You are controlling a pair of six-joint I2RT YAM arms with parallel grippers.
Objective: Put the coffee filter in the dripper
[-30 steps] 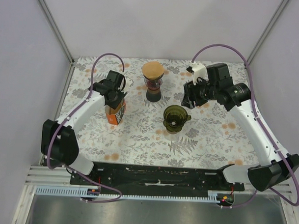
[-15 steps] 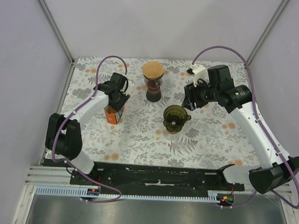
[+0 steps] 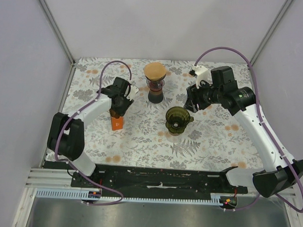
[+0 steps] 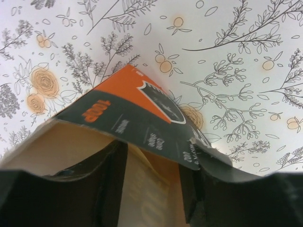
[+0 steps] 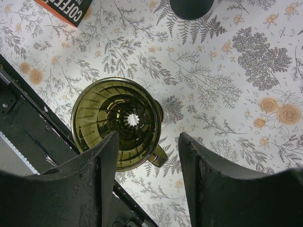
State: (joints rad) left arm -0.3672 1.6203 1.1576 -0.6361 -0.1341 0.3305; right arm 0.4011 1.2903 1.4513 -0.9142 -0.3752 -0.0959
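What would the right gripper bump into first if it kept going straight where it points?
Probably the green dripper, near its handle side. The open right gripper aims down at it, though depth is unclear.

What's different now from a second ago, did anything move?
The left gripper came down to the orange box; the box now shows less from above. Whether anything is gripped is unclear. The right gripper, green dripper and brown-topped vessel stayed put.

Floral-print tablecloth, plain lilac walls, even light.
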